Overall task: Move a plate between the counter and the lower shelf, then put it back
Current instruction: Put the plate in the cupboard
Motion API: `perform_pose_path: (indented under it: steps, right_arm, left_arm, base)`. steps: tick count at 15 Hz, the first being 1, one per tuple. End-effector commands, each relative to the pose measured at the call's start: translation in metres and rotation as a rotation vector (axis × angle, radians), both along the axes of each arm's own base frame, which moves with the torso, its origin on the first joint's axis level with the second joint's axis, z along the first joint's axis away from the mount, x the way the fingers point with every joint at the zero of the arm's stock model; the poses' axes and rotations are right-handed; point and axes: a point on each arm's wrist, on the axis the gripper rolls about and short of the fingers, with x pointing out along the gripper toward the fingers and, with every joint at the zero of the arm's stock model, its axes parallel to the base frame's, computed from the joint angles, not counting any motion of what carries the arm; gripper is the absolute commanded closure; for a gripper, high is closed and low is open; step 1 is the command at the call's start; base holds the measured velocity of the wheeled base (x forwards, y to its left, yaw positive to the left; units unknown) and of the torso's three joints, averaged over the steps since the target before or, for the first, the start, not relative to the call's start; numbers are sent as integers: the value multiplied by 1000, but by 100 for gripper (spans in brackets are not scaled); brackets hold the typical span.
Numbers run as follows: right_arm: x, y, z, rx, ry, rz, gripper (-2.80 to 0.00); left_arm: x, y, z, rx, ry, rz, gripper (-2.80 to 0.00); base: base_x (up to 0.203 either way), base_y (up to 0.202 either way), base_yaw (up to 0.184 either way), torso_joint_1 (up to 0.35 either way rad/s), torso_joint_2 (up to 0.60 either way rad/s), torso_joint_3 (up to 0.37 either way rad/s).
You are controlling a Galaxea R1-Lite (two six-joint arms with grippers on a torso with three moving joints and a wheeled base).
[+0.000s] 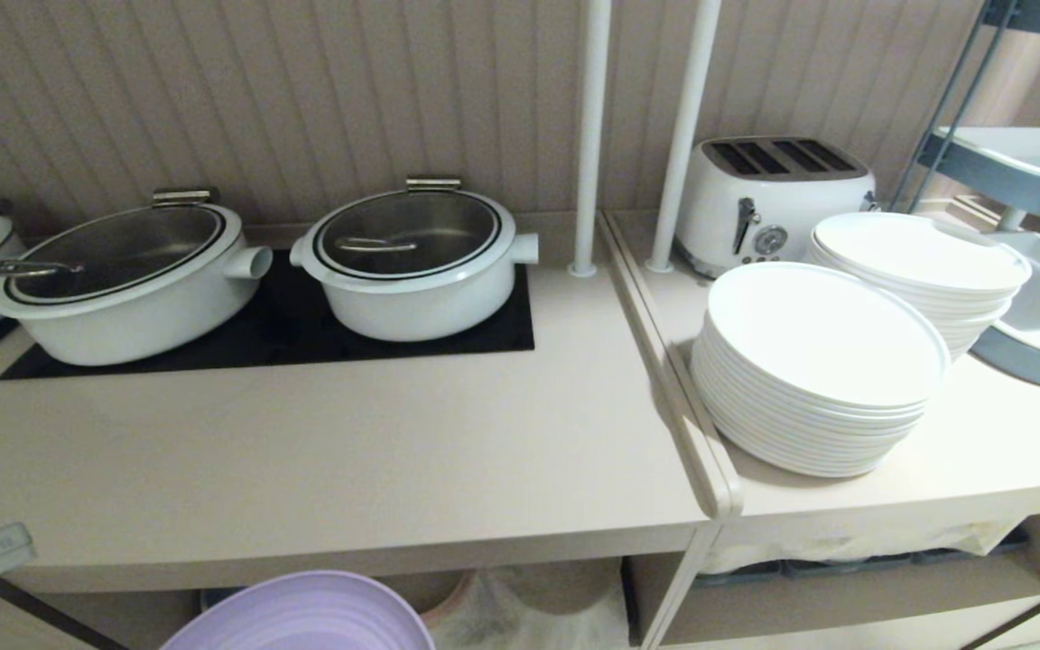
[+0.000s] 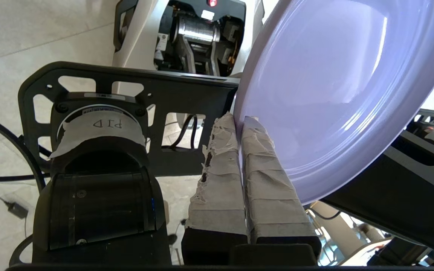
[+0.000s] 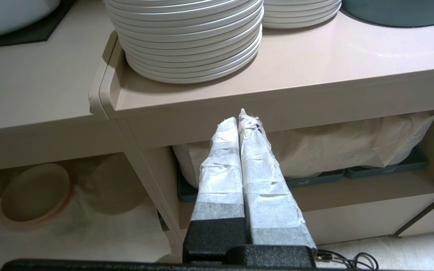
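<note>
The left gripper (image 2: pixel 239 124) has its taped fingers (image 2: pixel 266 177) clenched on the rim of the plate (image 2: pixel 326 94), one pad on each face of the edge, so the lilac disc hangs out sideways from a single pinch point and is tilted rather than level. In the head view the plate (image 1: pixel 303 618) shows at the near left, in the air below the front edge of the counter (image 1: pixel 321 469) and in front of the lower shelf (image 1: pixel 520 614), resting on neither. It looks stiff and light, likely moulded plastic or melamine, with a smooth glossy face that could slip in the tape if the grip loosens; held at one edge it will tend to swing or sag about the pinch, so I judge slow, level moves safest, and the rim is the only sensible place to hold it, since the low raised lip gives the pads something to bite. The right gripper (image 3: pixel 239 116) is parked with its fingers pressed together on nothing, pointing at the right cabinet. On the counter two lidded white pots (image 1: pixel 412 262) sit on the black hob (image 1: pixel 303 348); their contents cannot be seen through the lids. To the right stand two stacks of white plates (image 1: pixel 822 370) beside a toaster (image 1: pixel 768 199). In the lower shelf a beige plate (image 3: pixel 36 192) lies on white cloth (image 3: pixel 100 233).
</note>
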Motion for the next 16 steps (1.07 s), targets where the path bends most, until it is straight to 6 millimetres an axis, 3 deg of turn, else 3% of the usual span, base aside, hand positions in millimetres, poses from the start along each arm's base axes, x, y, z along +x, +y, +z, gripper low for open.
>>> perform_pose_path:
  steps: [1, 16]
  right_arm:
    - [0, 0, 0, 1, 0, -1, 0]
    - [0, 0, 0, 0, 0, 0, 0]
  left_arm:
    - [-2, 0, 0, -4, 1, 2, 0]
    - [-19, -1, -11, -2, 13, -7, 0]
  base:
    - [0, 0, 0, 0, 0, 0]
    - [0, 0, 0, 0, 0, 0]
